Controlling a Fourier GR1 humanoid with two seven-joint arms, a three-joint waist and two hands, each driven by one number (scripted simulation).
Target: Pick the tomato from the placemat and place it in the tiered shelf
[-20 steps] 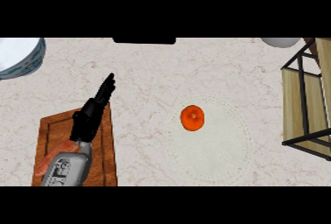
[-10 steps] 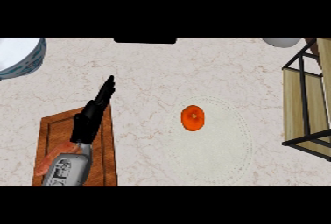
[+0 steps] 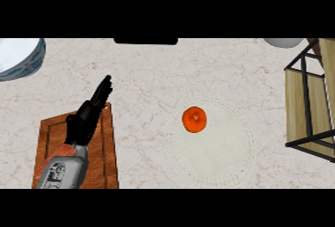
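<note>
No readable writing; left hand [image 3: 91, 111], fingers straight and together, well apart from tomato [image 3: 194, 119] on placemat [image 3: 226, 150].

- You are looking down at a kitchen: the pale marbled counter [image 3: 163, 71] fills the view.
- A wooden cutting board [image 3: 104, 150] lies at lower left.
- A blue-rimmed bowl [image 3: 20, 57] sits at upper left.
- A tomato [image 3: 194, 119] rests on a round placemat [image 3: 222, 146].
- A black-framed tiered shelf [image 3: 311, 102] with wooden boards stands at the right.
</note>
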